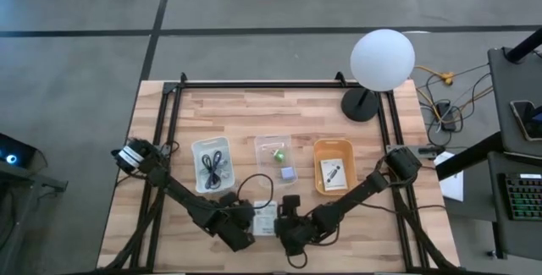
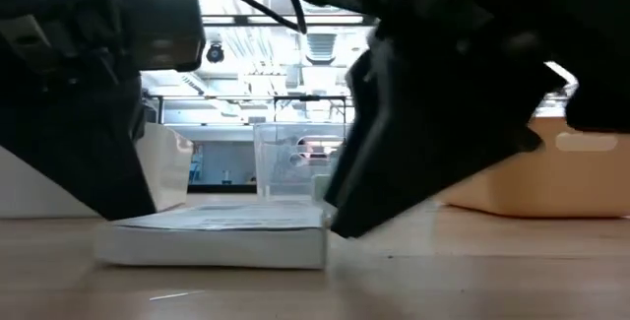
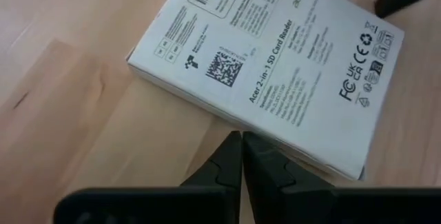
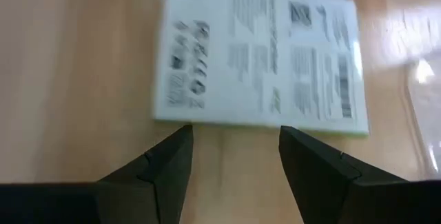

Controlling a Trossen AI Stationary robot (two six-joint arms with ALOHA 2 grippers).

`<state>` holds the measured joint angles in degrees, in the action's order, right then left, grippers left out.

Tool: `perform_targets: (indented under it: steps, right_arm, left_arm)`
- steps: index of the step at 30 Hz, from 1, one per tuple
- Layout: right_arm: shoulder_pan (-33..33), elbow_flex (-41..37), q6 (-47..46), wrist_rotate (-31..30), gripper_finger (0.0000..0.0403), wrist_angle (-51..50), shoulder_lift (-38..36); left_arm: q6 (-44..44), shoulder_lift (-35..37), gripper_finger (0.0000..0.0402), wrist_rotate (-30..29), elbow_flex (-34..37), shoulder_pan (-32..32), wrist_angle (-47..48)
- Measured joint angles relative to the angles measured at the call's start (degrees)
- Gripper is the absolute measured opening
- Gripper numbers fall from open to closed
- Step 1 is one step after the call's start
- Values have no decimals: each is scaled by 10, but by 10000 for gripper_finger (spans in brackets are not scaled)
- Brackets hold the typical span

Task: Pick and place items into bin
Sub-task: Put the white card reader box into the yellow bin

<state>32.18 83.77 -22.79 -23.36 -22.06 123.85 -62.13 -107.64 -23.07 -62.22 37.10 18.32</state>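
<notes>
A white printed flat packet (image 1: pixel 265 218) lies flat on the wood near the table's near edge, between my two grippers. My left gripper (image 1: pixel 247 227) is on its left, with its fingers shut and their tips (image 3: pixel 241 141) at the packet's (image 3: pixel 275 65) side edge. My right gripper (image 1: pixel 284 222) is on its right and open, its fingertips (image 4: pixel 234 131) just short of the packet's (image 4: pixel 262 58) edge. In the low view the packet (image 2: pixel 221 236) rests on the tabletop with dark arm parts at both ends. My left gripper's shut fingertips (image 3: pixel 238 148) come slanting down from the table's left at the packet's side edge (image 3: pixel 227 117); I cannot tell whether they touch it. My right gripper's open fingers (image 4: pixel 172 155) stand at the packet's right edge (image 4: pixel 227 120); whether they touch it cannot be told.
Three trays stand farther back: a clear one with black cables (image 1: pixel 212 165), a clear one with a green piece (image 1: pixel 273 150), and an orange one with a packet (image 1: pixel 333 167). A lavender cube (image 1: pixel 288 173) sits in the tray with the green piece. A white globe lamp (image 1: pixel 383 59) stands far right. Black rails (image 1: pixel 169 114) border the table.
</notes>
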Motion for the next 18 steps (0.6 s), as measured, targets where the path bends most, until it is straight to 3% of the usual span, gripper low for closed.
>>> perform_targets:
  steps: [6,13,18]
  right_arm:
    - [2,0,-35,-14,203,-86,-1]
    - [-3,-3,-29,-12,203,-55,-1]
    - [-10,-3,-29,-10,203,-38,0]
  left_arm:
    - [27,9,0,-23,-16,0,4]
    - [64,12,0,-66,-47,1,5]
    - [70,-3,0,-46,-39,-4,17]
